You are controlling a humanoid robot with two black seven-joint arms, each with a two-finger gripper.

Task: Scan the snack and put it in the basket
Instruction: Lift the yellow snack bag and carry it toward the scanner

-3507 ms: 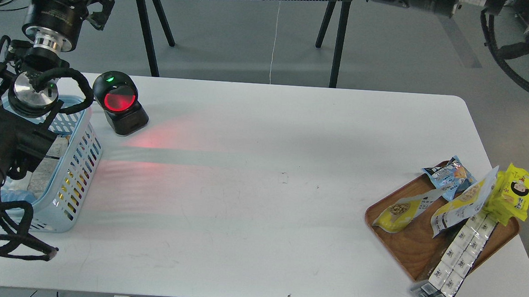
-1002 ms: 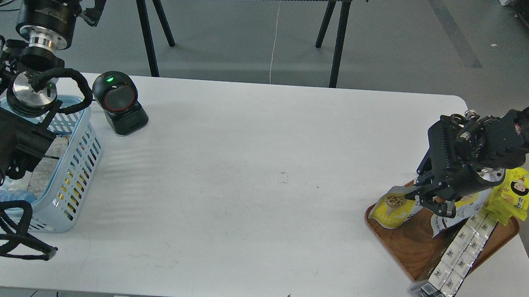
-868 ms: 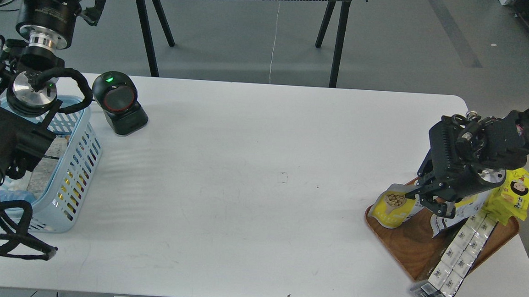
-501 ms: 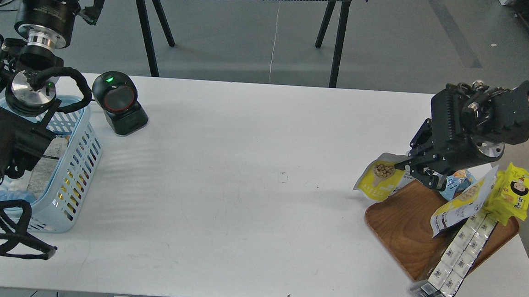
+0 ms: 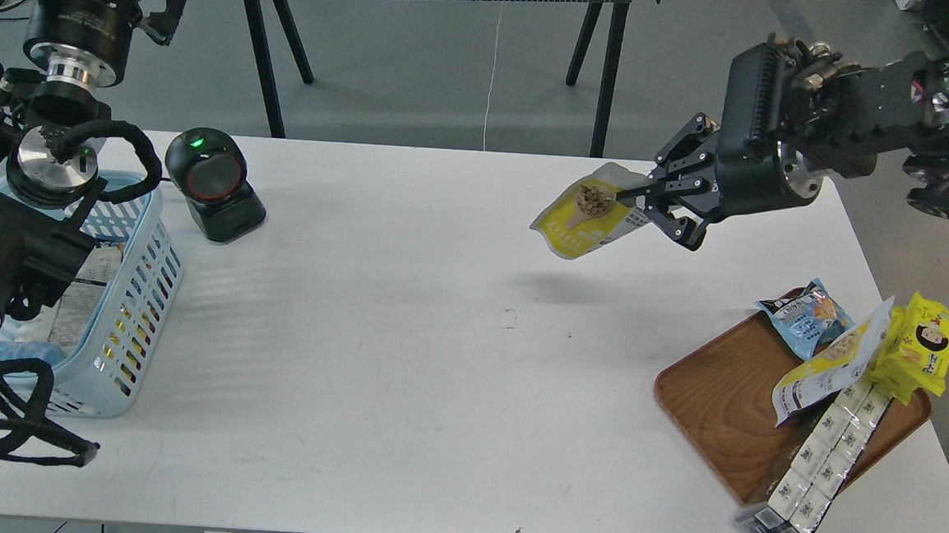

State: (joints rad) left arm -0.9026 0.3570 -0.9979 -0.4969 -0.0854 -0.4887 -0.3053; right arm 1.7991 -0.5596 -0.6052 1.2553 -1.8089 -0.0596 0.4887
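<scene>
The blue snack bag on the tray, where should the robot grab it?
Probably by the top corner of the blue bag, coming from above on the open far-left side. It leans tilted on the tray, corner sticking up, and a white pouch crowds its near-right side.

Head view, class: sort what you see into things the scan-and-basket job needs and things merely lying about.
Needed: small grey-white and yellow nut pouch held in the right gripper; black barcode scanner; light blue slotted plastic basket.

Lying about: brown wooden tray; blue snack bag; longer white pouch with yellow band; yellow packet; white box row.
</scene>
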